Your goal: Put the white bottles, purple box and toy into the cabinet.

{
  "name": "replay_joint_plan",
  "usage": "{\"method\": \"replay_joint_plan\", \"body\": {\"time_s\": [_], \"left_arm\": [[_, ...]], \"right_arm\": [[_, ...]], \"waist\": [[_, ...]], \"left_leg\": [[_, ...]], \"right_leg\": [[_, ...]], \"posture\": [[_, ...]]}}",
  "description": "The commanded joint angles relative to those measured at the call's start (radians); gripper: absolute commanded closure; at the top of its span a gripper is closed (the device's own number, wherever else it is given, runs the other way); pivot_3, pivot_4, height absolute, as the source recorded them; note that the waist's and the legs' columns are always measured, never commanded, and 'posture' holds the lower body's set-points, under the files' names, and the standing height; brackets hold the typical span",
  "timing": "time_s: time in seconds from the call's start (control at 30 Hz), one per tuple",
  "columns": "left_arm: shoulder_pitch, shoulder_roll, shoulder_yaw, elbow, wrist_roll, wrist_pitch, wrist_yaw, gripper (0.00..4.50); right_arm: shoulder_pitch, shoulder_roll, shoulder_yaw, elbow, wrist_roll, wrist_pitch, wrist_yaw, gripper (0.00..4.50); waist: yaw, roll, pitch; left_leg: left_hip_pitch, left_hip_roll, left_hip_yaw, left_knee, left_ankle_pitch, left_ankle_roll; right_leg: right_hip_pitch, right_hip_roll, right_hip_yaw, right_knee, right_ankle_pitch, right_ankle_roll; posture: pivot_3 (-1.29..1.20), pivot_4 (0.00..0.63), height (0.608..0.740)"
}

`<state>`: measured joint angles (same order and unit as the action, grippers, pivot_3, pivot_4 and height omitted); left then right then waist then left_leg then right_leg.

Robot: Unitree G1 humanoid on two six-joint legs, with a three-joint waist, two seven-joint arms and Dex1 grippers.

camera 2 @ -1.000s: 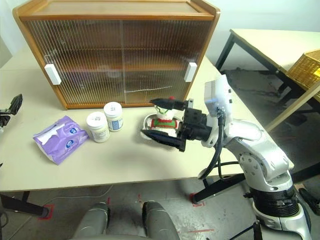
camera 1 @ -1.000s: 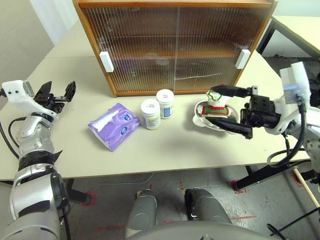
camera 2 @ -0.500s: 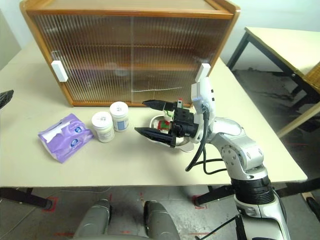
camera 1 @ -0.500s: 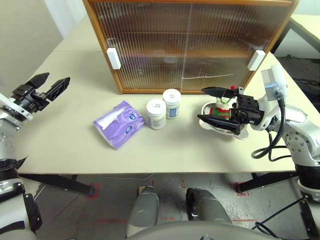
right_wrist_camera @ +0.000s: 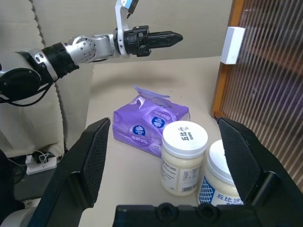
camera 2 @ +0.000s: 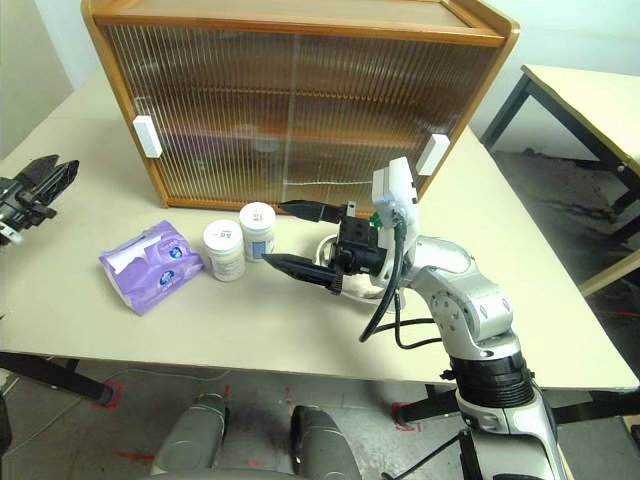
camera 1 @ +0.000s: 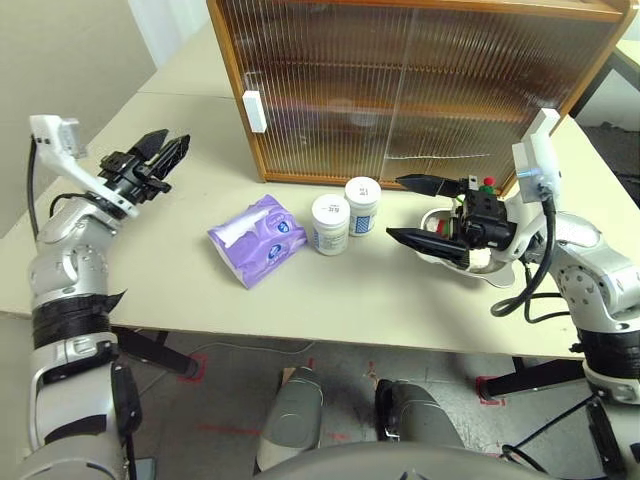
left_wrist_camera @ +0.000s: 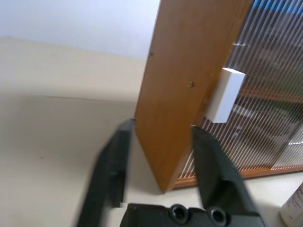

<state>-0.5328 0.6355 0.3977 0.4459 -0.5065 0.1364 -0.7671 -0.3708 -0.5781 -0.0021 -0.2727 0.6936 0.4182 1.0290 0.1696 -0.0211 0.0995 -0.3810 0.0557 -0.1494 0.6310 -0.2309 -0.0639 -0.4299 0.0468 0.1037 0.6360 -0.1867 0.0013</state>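
The two jars (camera 1: pixel 345 210) stand touching on the table (camera 1: pixel 200 300) before the closed cabinet (camera 1: pixel 400 90), the purple box (camera 1: pixel 257 238) just beside them. The toy (camera 1: pixel 480 190) lies in a bowl (camera 1: pixel 440 252), largely hidden behind the right gripper (camera 1: pixel 408 210), whose fingers are spread wide around nothing. The right wrist view shows one jar's blue label. The left gripper (camera 1: pixel 160 152) hangs empty, well apart; the left wrist view shows its fingers (left_wrist_camera: pixel 208 161) parted, facing the cabinet's side and a white handle (left_wrist_camera: pixel 226 94).
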Motion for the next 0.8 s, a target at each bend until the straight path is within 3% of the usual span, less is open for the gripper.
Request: {"method": "replay_joint_plan", "body": {"time_s": [0.03,0.1,0.13,0.47,0.8], "left_arm": [[-0.035,-0.019,-0.019,0.046,0.037,-0.053,0.015,3.81],[-0.062,-0.036,-0.032,0.073,0.054,-0.082,0.024,4.44],[-0.072,-0.043,-0.036,0.083,0.059,-0.092,0.028,4.48],[-0.127,-0.155,-0.104,0.121,0.102,-0.146,0.041,4.48],[-0.222,-0.18,-0.126,0.267,0.173,-0.272,0.091,4.48]], "right_arm": [[0.01,-0.005,-0.02,-0.022,-0.005,-0.006,-0.005,0.0],[0.011,-0.003,-0.023,-0.023,-0.008,-0.01,-0.01,0.0],[0.011,-0.002,-0.025,-0.023,-0.01,-0.012,-0.012,0.0],[0.001,0.022,-0.04,0.002,-0.047,-0.071,-0.05,0.0],[0.018,0.016,-0.049,-0.01,-0.052,-0.081,-0.062,0.0]], "waist": [[0.0,0.0,0.0],[-0.001,0.0,0.0],[-0.001,0.0,0.0],[-0.009,-0.001,0.0],[-0.03,-0.001,0.0]], "left_leg": [[0.0,0.0,0.0,0.001,0.0,0.0],[-0.001,0.0,0.0,0.001,0.0,0.0],[-0.001,0.0,0.0,0.001,0.0,0.0],[0.0,0.0,0.0,0.006,0.0,0.002],[0.0,0.0,0.0,0.011,0.0,0.004]], "right_leg": [[0.0,0.0,0.0,0.0,0.0,0.0],[0.001,0.0,0.0,0.0,0.0,0.0],[0.002,0.0,0.0,0.0,0.0,0.0],[0.006,0.001,0.0,0.0,0.001,0.001],[0.008,0.001,0.0,0.0,0.001,0.002]], "posture": [[0.15,0.112,0.74],[0.15,0.11,0.74],[0.15,0.11,0.74],[0.12,0.104,0.74],[0.11,0.099,0.74]]}}
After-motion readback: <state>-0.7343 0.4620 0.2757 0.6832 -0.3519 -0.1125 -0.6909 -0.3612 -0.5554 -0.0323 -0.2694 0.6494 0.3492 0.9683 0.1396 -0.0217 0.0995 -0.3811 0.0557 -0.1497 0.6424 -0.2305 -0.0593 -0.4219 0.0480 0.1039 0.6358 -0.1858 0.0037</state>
